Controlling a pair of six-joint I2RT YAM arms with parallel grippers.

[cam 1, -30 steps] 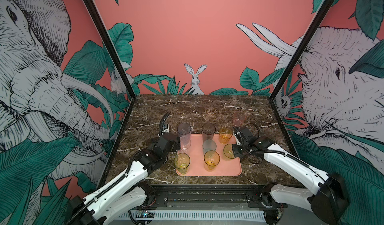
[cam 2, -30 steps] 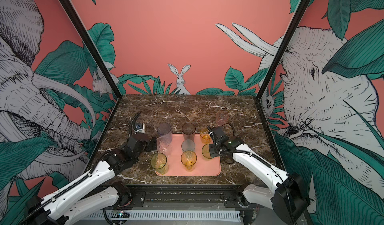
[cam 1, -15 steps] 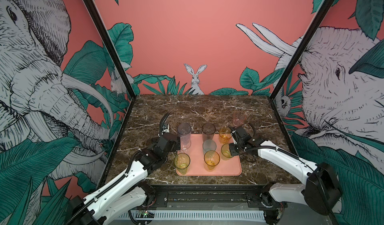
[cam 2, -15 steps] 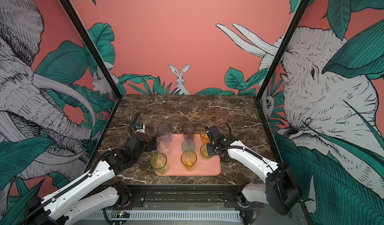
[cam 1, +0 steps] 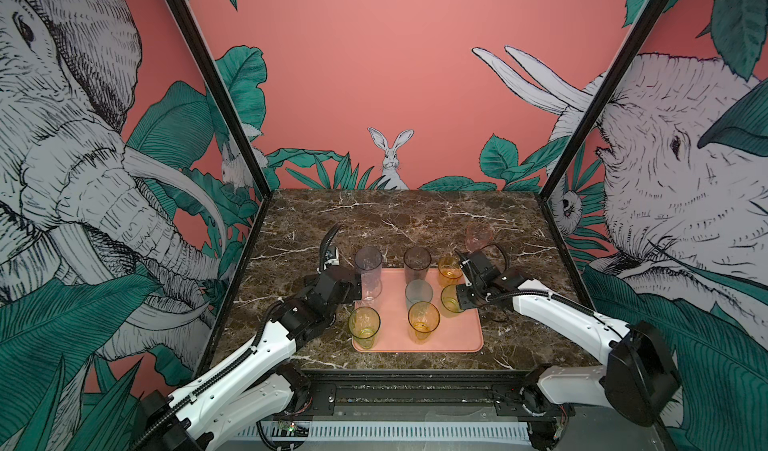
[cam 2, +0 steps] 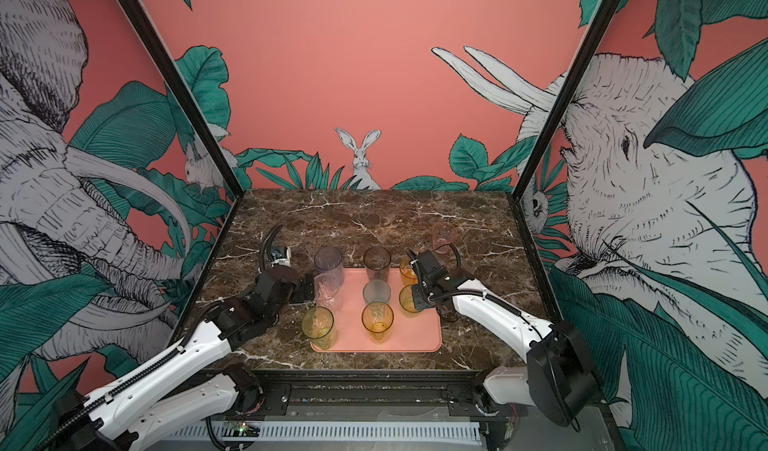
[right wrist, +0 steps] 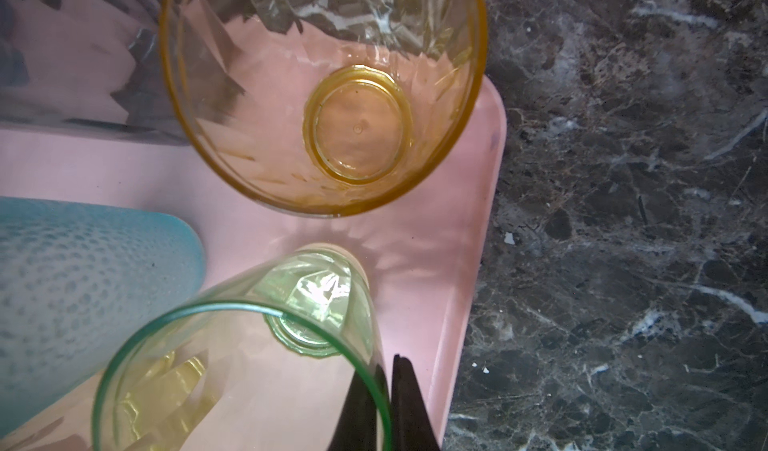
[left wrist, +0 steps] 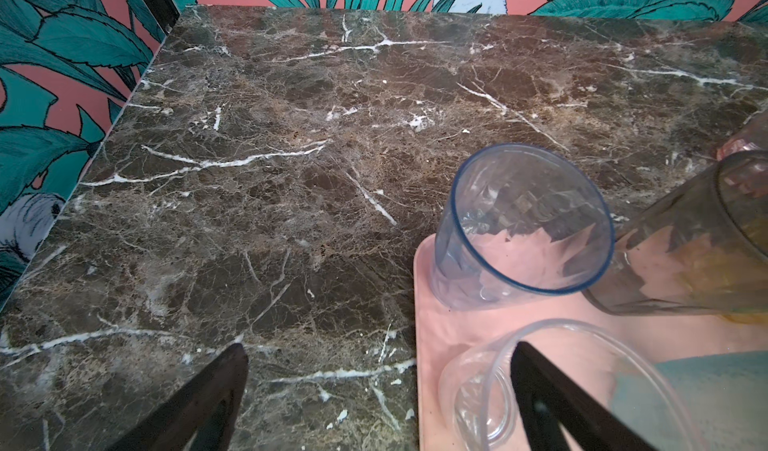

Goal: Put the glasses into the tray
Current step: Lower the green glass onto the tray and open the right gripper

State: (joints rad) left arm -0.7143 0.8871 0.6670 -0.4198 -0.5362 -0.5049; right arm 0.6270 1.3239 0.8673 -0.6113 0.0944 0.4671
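Step in hand is judged as set-down and release of the yellow-green tumbler point(right wrist: 316, 303) on the right side of the tray point(right wrist: 436, 241). The right jaws are pinched tight on that tumbler's rim wall, one pad inside and one outside. Its base is seen over the tray, just inside the right rim, near the amber tumbler point(right wrist: 324, 95) and the frosted blue-grey tumbler point(right wrist: 83, 282). Whether the base is seated flat cannot be told.

To be done well:
- The base is to be seated flat before the jaws are parted.
- The jaws are to be parted only a little, so the amber tumbler is not struck.
- The jaws are to be lifted straight up, so the rim is not dragged or the tumbler tipped.

The left jaws are spread as wide as they go and nothing is held. One finger overlaps the mouth of the clear tumbler point(left wrist: 469, 399); whether it is inside or in front cannot be told. The other finger is well out over the surface point(left wrist: 291, 178). The clear tumbler is stood at the tray's left edge, just in front of the grey-violet tumbler point(left wrist: 519, 220). A clean pull-back is advised, since a tall, light tumbler is judged easily toppled.

The pink tumbler point(cam 1: 478, 235) is stood on the surface beyond the tray's far right corner, outside it, and is judged left to be moved.

No brand, label or writing can be read on tumblers or tray.
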